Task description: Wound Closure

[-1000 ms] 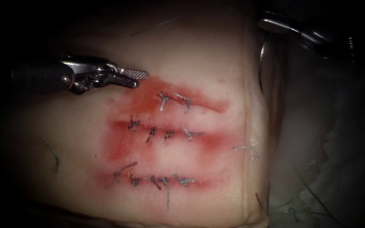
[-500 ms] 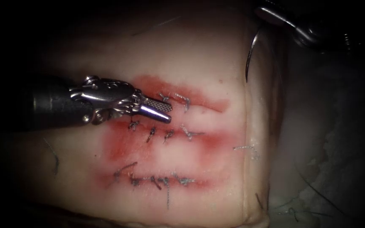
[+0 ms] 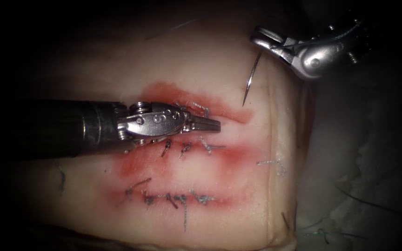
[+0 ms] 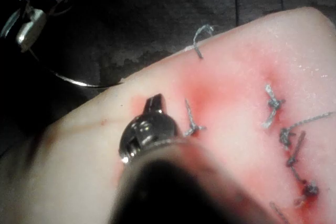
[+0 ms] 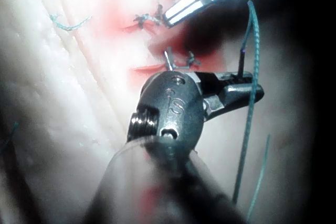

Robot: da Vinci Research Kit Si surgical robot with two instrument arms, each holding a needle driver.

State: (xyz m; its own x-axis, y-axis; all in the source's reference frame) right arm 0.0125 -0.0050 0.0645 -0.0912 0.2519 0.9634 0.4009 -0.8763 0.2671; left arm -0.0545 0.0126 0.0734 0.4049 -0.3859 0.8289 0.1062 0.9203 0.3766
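Tissue [image 3: 219, 60], right tool [image 3: 265, 38] holding needle [image 3: 251, 79]

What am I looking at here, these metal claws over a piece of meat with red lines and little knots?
This is a surgical practice robot stitching cuts in a slab of pork, the tissue. There is no patient. One picture looks down from above and in front; the other two come from small cameras riding on each arm.

The left tool comes in from the left on a dark shaft. Its jaws are shut, hold nothing, and sit over the top cut, which is still open at its right end; knotted stitches already line the two red-stained cuts below.

The right tool comes in from the upper right. Its jaws are shut on one end of a curved needle, which hangs free above the tissue, not in it, to the right of the cuts. Green thread trails from that tool.
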